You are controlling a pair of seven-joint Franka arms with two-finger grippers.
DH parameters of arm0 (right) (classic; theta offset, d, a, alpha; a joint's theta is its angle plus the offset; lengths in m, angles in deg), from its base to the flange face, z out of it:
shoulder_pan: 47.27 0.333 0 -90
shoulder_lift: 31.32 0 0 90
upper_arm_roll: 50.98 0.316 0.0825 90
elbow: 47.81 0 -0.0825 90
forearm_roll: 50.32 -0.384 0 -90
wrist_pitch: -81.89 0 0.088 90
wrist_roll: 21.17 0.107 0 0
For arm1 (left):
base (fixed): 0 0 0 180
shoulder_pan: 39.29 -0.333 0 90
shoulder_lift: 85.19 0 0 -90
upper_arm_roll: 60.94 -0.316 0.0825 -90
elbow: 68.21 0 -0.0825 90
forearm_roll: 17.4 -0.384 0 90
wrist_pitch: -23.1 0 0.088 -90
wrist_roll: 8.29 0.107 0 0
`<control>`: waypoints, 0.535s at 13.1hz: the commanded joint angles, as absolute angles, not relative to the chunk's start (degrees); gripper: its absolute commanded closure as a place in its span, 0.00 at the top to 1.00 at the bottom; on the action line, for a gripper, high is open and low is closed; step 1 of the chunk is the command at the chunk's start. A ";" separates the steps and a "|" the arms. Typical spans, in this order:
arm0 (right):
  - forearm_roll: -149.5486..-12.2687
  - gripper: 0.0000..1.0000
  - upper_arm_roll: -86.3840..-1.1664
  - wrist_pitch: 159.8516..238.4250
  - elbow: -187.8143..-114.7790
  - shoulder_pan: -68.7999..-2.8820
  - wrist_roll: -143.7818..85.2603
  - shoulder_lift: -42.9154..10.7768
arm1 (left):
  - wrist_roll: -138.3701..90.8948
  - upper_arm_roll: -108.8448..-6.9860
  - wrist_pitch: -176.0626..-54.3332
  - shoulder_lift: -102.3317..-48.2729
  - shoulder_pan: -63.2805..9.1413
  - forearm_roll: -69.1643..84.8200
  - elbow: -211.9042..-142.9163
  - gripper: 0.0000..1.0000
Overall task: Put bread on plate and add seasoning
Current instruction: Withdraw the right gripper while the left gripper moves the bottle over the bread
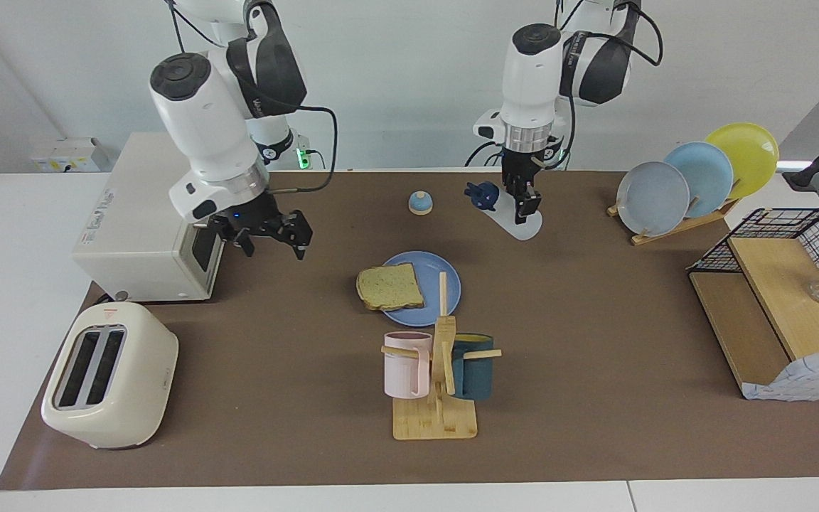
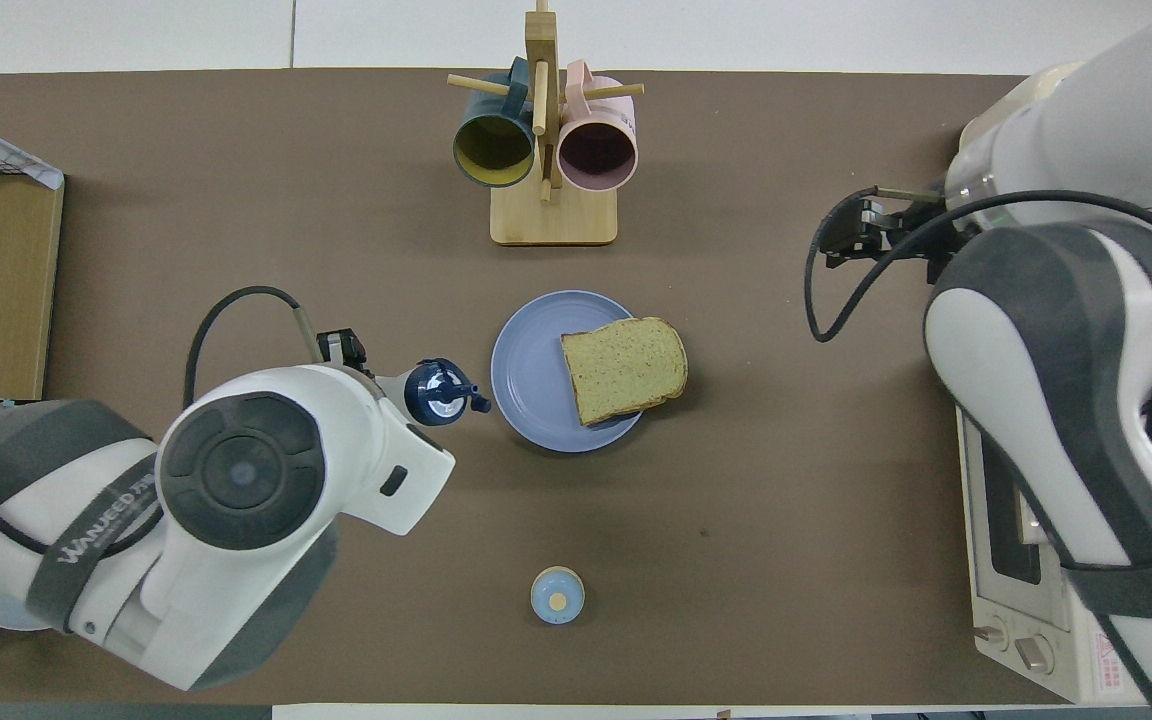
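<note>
Seasoning bottle (image 1: 516,217), nearest the robots, hangs in the left gripper (image 1: 525,201), clamped and tilted — cap toward the right arm's end, long axis slanting down to its base. Farther out, the bread (image 1: 389,286) lies on the plate (image 1: 445,281), overhanging its rim. Seasoning seems the step in hand; next, carry the bottle over the bread and tip it. The right gripper (image 1: 272,239) is moving, fingers spread, in front of the oven (image 1: 146,213).
</note>
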State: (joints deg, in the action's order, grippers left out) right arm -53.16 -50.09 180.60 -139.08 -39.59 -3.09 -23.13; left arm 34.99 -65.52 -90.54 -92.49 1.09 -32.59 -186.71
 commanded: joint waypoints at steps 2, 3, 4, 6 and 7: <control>-50.67 1.00 -49.48 171.91 -138.51 -45.32 -9.81 -27.71 | 27.31 -62.88 -83.97 -83.10 4.99 -41.37 -177.74 0.00; -50.58 1.00 -49.74 170.59 -138.95 -46.03 -11.84 -28.94 | 25.13 -62.88 -81.26 -80.55 7.01 -44.35 -175.46 0.00; -50.58 1.00 -51.49 168.57 -138.86 -46.04 -13.16 -29.73 | 23.10 -62.88 -78.53 -78.61 8.08 -46.82 -173.52 0.00; -49.27 1.00 -53.34 168.29 -143.31 -44.63 -14.66 -34.28 | 22.73 -62.88 -73.69 -75.01 11.93 -52.70 -171.23 0.00; -49.00 1.00 -53.52 168.64 -144.65 -44.89 -16.58 -34.75 | 22.56 -62.96 -71.15 -73.08 12.74 -54.03 -169.91 0.00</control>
State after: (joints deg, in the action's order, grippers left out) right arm -50.61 -52.82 167.62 -139.37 -45.36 -13.81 -31.04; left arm 23.66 -62.37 -76.52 -77.43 10.18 -50.50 -174.31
